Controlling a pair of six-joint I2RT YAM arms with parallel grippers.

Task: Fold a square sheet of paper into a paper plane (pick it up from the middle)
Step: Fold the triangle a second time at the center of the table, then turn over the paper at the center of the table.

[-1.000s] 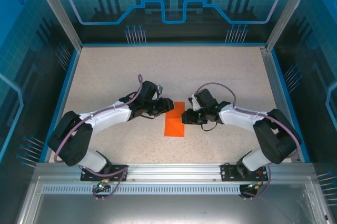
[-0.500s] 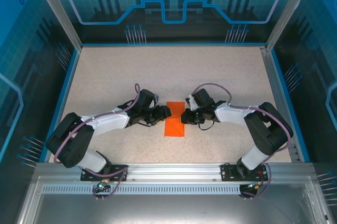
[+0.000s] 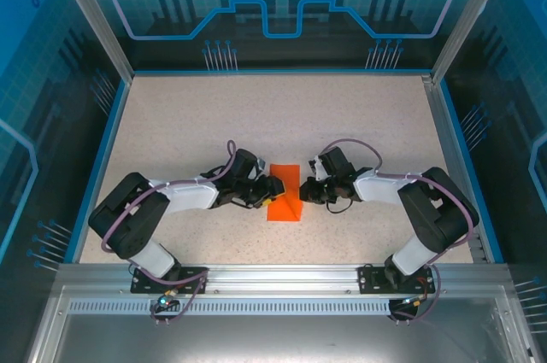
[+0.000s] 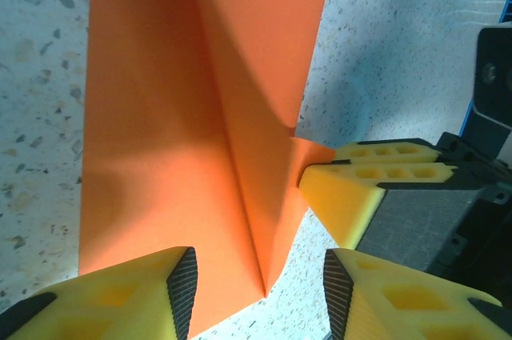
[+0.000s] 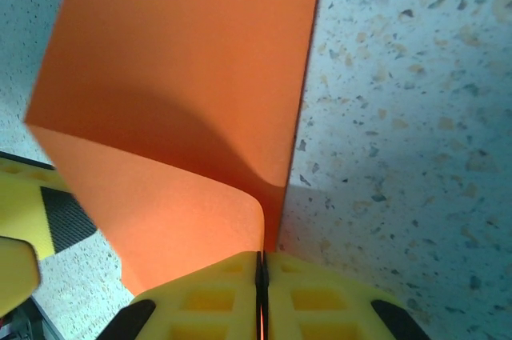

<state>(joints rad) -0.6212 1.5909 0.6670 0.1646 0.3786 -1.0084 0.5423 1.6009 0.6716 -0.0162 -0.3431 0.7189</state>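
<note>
Your right tool [image 5: 262,266] has just pinched the orange sheet [image 5: 184,68], curling its edge up to fold; left tool [image 4: 256,280] spread.

The square sheet of paper [image 3: 289,207] lies on the table [image 3: 342,115] between the left pincer [image 3: 273,187] and right pincer [image 3: 303,191].

sheet [image 5: 176,76] cropped above (wrist views), pinched edge hidden

Worktop [image 3: 214,115]: beige, speckled, evenly lit | Edges: blue rim [image 3: 282,72] along the far, left and right edges | Near edge: slotted aluminium rail [image 3: 282,278], grey metal tray [image 3: 256,337] below | Enclosure: translucent blue back panel [image 3: 282,4] with gear-and-circuit print, matching side panels [image 3: 34,141], aluminium corner posts [image 3: 88,13]
</note>
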